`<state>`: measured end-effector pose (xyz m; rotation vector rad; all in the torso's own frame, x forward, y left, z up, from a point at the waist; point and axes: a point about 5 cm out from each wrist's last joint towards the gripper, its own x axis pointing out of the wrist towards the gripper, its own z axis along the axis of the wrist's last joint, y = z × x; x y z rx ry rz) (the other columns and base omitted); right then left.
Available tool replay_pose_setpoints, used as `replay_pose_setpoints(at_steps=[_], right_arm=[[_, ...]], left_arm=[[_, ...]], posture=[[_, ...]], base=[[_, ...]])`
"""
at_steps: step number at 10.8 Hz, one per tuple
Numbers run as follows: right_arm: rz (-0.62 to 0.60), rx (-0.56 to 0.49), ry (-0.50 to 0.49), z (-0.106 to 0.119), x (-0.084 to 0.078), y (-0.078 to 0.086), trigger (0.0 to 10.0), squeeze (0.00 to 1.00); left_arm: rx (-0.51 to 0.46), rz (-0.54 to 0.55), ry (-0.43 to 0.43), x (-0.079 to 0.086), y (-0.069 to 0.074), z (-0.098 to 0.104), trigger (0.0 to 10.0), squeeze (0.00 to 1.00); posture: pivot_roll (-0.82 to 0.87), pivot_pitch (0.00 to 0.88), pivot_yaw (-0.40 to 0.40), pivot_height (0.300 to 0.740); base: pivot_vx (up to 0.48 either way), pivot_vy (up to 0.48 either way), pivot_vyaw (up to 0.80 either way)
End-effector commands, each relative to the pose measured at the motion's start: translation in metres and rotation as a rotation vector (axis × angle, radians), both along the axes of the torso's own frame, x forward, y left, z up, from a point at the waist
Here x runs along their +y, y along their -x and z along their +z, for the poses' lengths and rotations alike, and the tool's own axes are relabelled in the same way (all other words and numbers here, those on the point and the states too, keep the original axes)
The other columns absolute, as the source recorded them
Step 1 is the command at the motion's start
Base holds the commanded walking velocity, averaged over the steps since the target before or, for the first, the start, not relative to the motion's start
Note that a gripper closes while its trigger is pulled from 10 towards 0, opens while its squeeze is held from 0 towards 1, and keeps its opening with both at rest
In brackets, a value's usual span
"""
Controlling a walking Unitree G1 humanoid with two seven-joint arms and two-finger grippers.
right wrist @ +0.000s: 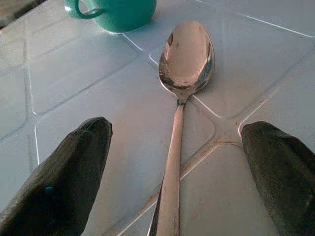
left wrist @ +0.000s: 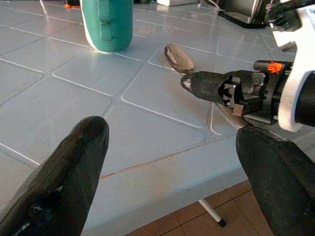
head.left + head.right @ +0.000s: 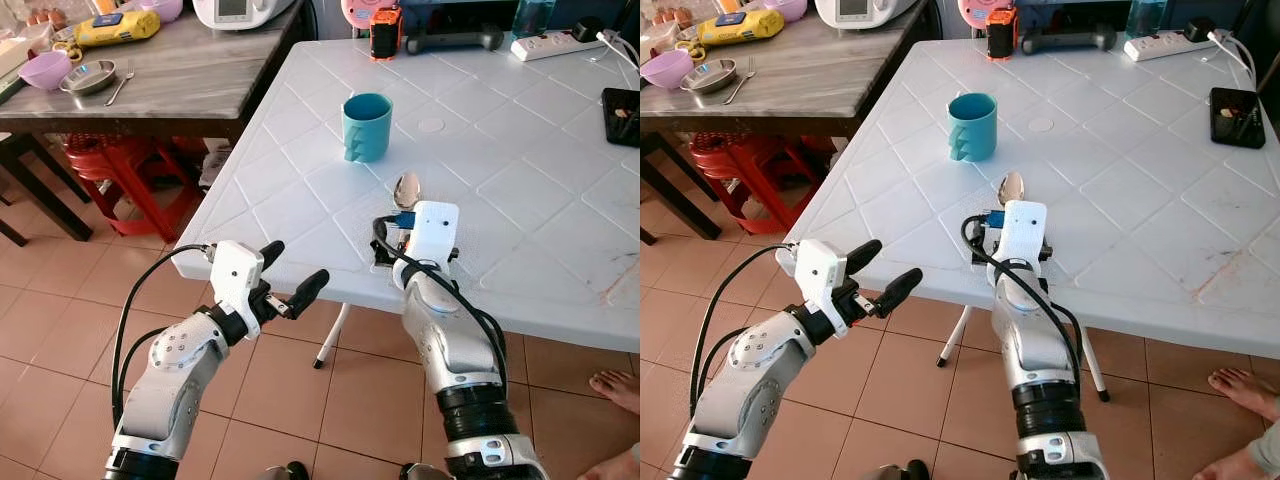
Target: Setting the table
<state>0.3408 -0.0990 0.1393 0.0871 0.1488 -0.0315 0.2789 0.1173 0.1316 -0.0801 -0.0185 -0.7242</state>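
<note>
Near the front edge of the white bench (image 3: 520, 200), in front of the teal mug (image 3: 367, 126), the right gripper (image 1: 179, 162) stands spread open astride the spoon (image 1: 184, 59), which lies flat. Spoon placement looks done; next, lift clear. Left gripper (image 3: 292, 275) waits open off the edge.

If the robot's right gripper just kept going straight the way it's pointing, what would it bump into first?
Probably the spoon: its handle lies between the open fingers of the right gripper, bowl pointing ahead. Beyond it stands the teal mug, a little to the side, so depth there is uncertain.
</note>
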Motion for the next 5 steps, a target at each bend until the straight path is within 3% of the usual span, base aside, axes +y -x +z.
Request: replay_pose_setpoints(at_steps=[1, 2, 5], right_arm=[[0.022, 0.058, 0.006, -0.0097, 0.0073, 0.0003, 1.9, 0.00], [0.023, 0.059, 0.031, -0.0091, 0.0075, -0.0014, 0.0, 0.00], [-0.006, 0.092, 0.106, -0.0119, 0.0039, -0.0051, 0.0, 0.00]], left_arm=[[0.005, 0.008, -0.015, 0.0023, 0.0003, -0.0024, 10.0, 0.00], [0.007, 0.006, -0.014, 0.0018, 0.0005, -0.0024, 10.0, 0.00], [0.015, 0.001, -0.012, -0.0011, 0.0023, -0.0041, 10.0, 0.00]], posture=[[-0.07, 0.162, 0.148, 0.740], [-0.07, 0.165, 0.146, 0.740], [-0.07, 0.164, 0.147, 0.740]], base=[[0.000, 0.000, 0.00], [0.000, 0.000, 0.00], [0.000, 0.000, 0.00]])
